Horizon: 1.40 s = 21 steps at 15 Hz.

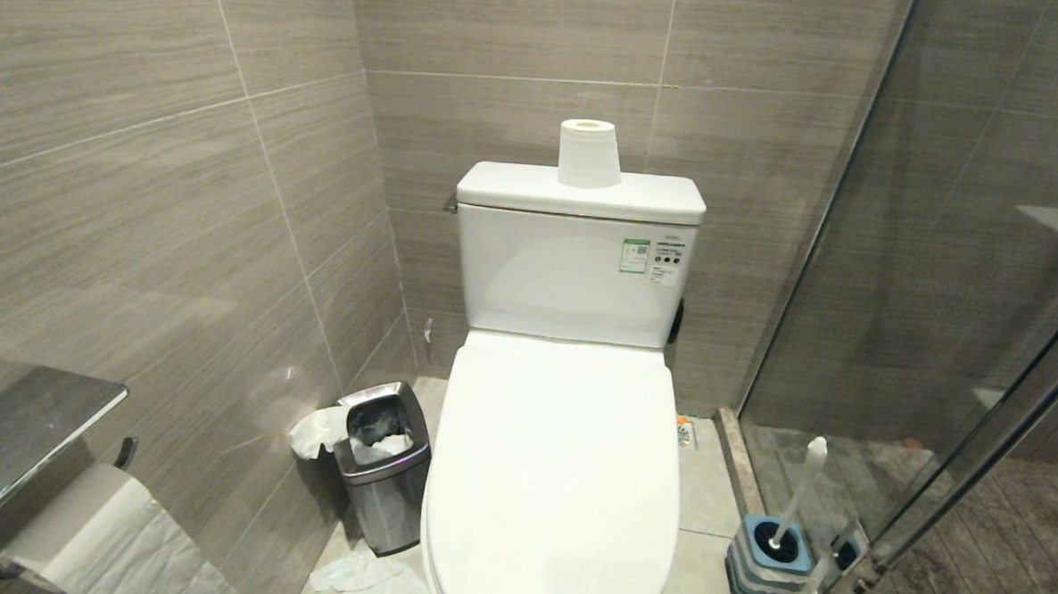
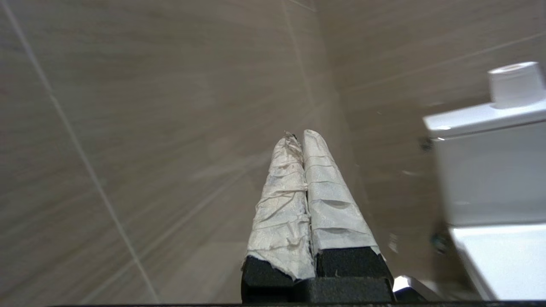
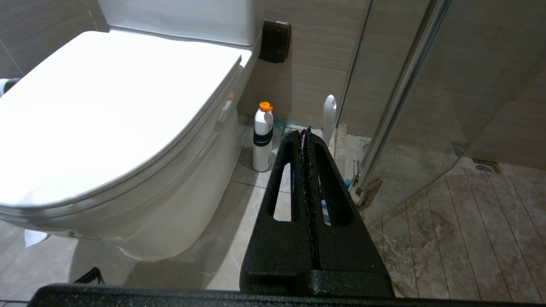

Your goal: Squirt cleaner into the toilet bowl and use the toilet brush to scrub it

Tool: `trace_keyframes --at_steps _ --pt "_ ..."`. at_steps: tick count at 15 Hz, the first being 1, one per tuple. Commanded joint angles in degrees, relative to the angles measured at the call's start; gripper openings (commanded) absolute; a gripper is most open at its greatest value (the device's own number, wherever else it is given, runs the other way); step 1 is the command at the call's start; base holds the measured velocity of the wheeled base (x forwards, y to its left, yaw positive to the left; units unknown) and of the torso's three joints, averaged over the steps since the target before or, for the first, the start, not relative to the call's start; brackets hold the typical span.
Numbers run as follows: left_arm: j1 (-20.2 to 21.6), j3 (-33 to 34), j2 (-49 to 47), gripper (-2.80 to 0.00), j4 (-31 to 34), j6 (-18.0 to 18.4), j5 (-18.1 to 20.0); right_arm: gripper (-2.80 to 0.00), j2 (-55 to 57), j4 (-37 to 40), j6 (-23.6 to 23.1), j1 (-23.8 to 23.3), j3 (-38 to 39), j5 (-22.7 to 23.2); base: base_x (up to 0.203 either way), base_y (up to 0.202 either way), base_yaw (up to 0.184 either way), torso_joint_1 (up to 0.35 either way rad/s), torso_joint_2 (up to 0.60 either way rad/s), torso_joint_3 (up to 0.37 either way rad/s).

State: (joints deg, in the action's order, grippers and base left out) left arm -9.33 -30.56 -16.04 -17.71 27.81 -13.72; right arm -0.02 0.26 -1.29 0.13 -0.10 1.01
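Observation:
The toilet (image 1: 558,459) stands in the middle with its white lid down, so the toilet bowl is hidden. Right of it on the floor, the toilet brush (image 1: 797,496) stands in its blue-topped holder (image 1: 772,553). A white bottle with an orange cap (image 3: 262,136) stands on the floor beside the toilet base; no cleaner liquid shows. My left gripper (image 2: 298,136), its fingers wrapped in white tape, is shut and empty, pointing at the tiled wall left of the tank (image 2: 490,170). My right gripper (image 3: 303,132) is shut and empty, low to the right of the toilet, aimed toward the brush handle (image 3: 329,113).
A steel waste bin (image 1: 383,465) with tissue stands left of the toilet, and more tissue (image 1: 365,575) lies on the floor. A paper roll (image 1: 589,152) sits on the tank. A paper holder shelf (image 1: 23,436) juts from the left wall. A glass shower door (image 1: 939,306) closes off the right.

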Motion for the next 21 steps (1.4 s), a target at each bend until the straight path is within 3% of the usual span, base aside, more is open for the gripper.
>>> trace_keyframes --at_steps 1,3,5,11,16,21 --pt "5.5 3.4 -0.1 -2.80 -3.6 1.0 0.8 -2.80 0.0 0.0 0.0 0.0 0.0 0.0 0.000 0.000 0.000 0.000 0.00 0.000" --pt "9.9 8.0 2.0 -2.80 -4.0 -0.5 4.1 -2.80 0.0 0.0 0.0 0.0 0.0 0.0 0.000 0.000 0.000 0.000 0.00 0.000" --pt "10.0 11.8 5.2 -2.80 -4.0 -0.6 7.5 -2.80 0.0 0.0 0.0 0.0 0.0 0.0 0.000 0.000 0.000 0.000 0.00 0.000" --pt "9.0 19.4 15.8 -2.80 -4.9 -0.3 8.1 -2.80 0.0 0.0 0.0 0.0 0.0 0.0 0.000 0.000 0.000 0.000 0.00 0.000" --pt "9.0 30.4 16.0 -2.80 -19.7 2.2 8.0 -2.80 0.0 0.0 0.0 0.0 0.0 0.0 0.000 0.000 0.000 0.000 0.00 0.000" --pt "8.9 30.6 16.0 -2.80 -10.8 1.9 8.3 -2.80 0.0 0.0 0.0 0.0 0.0 0.0 0.000 0.000 0.000 0.000 0.00 0.000"
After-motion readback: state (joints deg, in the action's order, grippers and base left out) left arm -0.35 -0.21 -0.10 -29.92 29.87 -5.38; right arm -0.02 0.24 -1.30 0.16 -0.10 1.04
